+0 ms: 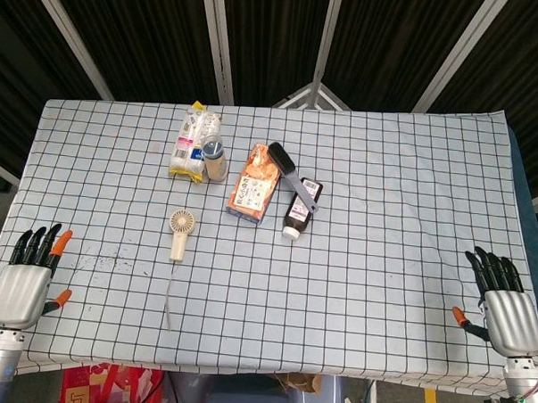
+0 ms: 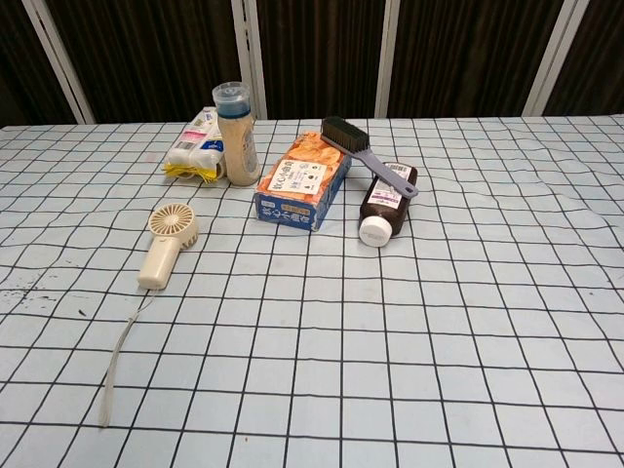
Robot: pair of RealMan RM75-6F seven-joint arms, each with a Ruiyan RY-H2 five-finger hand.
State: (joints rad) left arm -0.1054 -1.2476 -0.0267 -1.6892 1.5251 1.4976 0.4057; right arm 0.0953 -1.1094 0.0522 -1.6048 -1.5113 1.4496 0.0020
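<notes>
a: where does the left hand sit?

b: it rests at the near left corner of the checked tabletop, palm down, fingers straight and slightly apart, holding nothing. the right hand mirrors it at the near right corner, fingers likewise extended and empty. only the head view shows either hand.

a: and what lies nearest to them?

b: the cream handheld fan with a flat strap is closest to the left hand, though well apart from it. it lies flat, round head towards the far edge, strap trailing towards the near edge.

a: the rest of the things?

b: they cluster in the far middle. an orange and blue cardboard box lies flat, and a dark-bristled brush with a grey handle leans across it, its handle resting on a brown bottle with a white cap lying on its side just beside the box. that propping likely keeps the brush tilted. to the left, a beige bottle with a clear blue cap stands upright, touching a white and yellow packet behind it.

a: anything near the right hand?

b: nothing close; the brown bottle is nearest, yet well apart.
</notes>
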